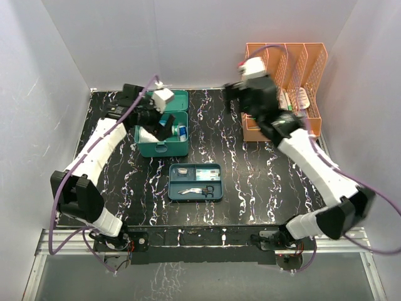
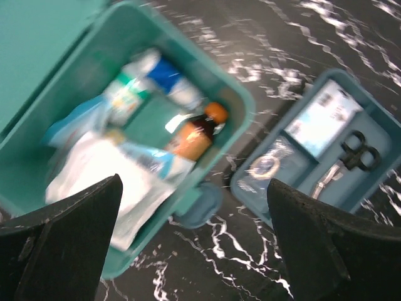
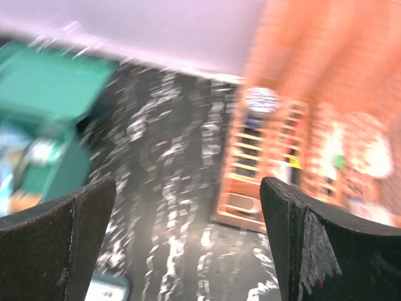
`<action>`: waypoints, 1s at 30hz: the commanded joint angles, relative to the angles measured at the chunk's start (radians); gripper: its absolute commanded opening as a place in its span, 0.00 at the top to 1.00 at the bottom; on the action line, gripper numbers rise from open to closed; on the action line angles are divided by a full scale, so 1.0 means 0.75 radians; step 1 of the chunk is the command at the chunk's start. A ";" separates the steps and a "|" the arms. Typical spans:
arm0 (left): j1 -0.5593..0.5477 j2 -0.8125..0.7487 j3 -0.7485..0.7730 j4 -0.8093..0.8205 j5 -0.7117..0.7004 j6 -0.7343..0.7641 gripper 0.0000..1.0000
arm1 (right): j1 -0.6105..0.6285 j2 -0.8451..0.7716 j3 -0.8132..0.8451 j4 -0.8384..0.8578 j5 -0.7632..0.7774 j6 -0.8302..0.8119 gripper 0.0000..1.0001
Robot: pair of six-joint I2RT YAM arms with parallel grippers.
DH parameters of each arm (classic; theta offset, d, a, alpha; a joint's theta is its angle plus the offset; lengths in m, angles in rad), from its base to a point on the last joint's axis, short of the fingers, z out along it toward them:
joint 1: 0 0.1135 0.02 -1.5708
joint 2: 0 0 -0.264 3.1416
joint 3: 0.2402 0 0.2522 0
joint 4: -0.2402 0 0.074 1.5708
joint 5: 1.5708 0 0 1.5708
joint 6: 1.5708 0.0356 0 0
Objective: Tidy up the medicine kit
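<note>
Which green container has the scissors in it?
The shallow divided tray in front; the deeper lidded box behind it holds bottles and packets instead.

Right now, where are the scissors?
In the top view, the scissors lie in the shallow blue tray at the centre, just below and right of the open green box.

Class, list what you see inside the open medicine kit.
The medicine kit holds a brown bottle with an orange cap, a blue-and-white container and white packets. Anything under the packets is hidden.
</note>
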 commanded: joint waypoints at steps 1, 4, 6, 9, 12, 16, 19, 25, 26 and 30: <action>-0.227 0.048 0.082 -0.215 0.120 0.249 0.01 | -0.229 -0.145 -0.110 0.076 0.104 0.219 0.02; -0.364 0.092 0.079 -0.284 0.108 0.306 0.01 | -0.263 -0.186 -0.115 0.007 0.158 0.238 0.02; -0.454 0.117 0.058 -0.321 0.080 0.368 0.01 | -0.268 -0.220 -0.141 0.001 0.175 0.263 0.02; -0.554 0.142 0.004 -0.352 0.022 0.506 0.01 | -0.272 -0.288 -0.209 0.039 0.195 0.302 0.02; -0.615 0.184 -0.026 -0.407 -0.034 0.651 0.02 | -0.275 -0.335 -0.260 0.071 0.196 0.326 0.02; -0.634 0.246 -0.046 -0.437 -0.072 0.745 0.04 | -0.276 -0.345 -0.280 0.058 0.188 0.349 0.02; -0.639 0.299 -0.049 -0.419 -0.091 0.753 0.06 | -0.276 -0.353 -0.291 0.056 0.189 0.361 0.02; -0.645 0.368 -0.067 -0.293 -0.108 0.662 0.16 | -0.276 -0.364 -0.304 0.056 0.201 0.350 0.02; -0.645 0.372 -0.072 -0.276 -0.106 0.651 0.17 | -0.276 -0.365 -0.307 0.056 0.202 0.346 0.02; -0.654 0.389 -0.084 -0.241 -0.098 0.621 0.24 | -0.276 -0.363 -0.314 0.055 0.202 0.342 0.02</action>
